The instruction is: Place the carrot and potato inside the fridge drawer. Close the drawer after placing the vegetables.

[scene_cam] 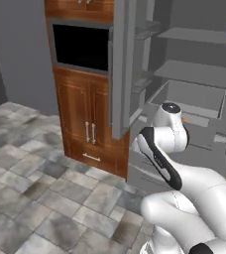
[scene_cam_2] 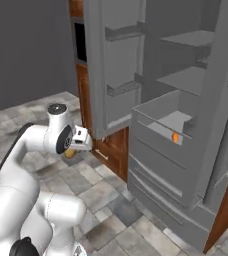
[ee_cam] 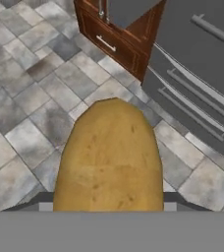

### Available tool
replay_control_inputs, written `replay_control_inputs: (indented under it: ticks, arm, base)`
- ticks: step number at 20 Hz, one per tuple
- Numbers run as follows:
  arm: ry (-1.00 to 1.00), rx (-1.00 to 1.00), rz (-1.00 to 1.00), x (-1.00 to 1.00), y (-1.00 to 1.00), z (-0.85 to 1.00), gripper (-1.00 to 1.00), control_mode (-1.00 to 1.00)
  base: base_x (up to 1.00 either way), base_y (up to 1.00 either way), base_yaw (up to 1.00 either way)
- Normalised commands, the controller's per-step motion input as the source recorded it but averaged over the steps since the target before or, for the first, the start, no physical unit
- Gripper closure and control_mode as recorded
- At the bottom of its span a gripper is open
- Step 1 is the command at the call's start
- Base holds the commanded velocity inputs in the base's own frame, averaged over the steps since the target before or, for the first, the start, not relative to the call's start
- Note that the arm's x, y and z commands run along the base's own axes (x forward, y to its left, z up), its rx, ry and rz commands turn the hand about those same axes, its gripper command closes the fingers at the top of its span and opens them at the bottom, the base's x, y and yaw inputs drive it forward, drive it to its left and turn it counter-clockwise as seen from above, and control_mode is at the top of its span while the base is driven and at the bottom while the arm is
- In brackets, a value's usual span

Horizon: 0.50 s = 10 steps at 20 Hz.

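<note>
Currently the gripper (scene_cam_2: 71,150) is clamping the potato (ee_cam: 109,157): in the hand view the brown tuber is sitting right between the fingers, blocking most of the floor below. In the right base view a sliver of it is peeking out under the hand, which is hanging well short of the fridge drawer (scene_cam_2: 156,125) and out over the tiled floor (scene_cam_2: 111,200).

The fridge drawer is standing pulled out and open, below the fridge shelves (scene_cam_2: 186,77). The carrot (scene_cam_2: 175,137) is already lying inside it, showing as a small orange spot near the front wall on the drawer's side farthest from the wooden cabinet (scene_cam: 87,124). In the left base view the arm is covering most of that spot; only an orange fleck is showing at the drawer's near edge.

Step in hand, as I read it: carrying the potato to the drawer. First vegetable looks done; the second is in transit; closing is not yet started.

Next move is calling for lifting the hand above the drawer's front rim, swinging it towards the drawer and away from the open fridge door (scene_cam_2: 103,70), then lowering over bare drawer floor beside the carrot before letting go. Risk: clipping the door edge or the drawer front on the way over.
</note>
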Motion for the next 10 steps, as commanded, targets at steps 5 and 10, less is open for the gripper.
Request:
replay_control_inputs:
  ticks: [5, 10]
  arm:
    - [0.0, 0.0, 0.0, 0.0, 0.0, 0.0, 1.0, 1.0]
    - [0.0, 0.0, 0.0, 0.0, 0.0, 0.0, 1.0, 1.0]
  base:
    - [0.14, 0.0, -0.66]
    - [0.45, 0.25, -0.59]
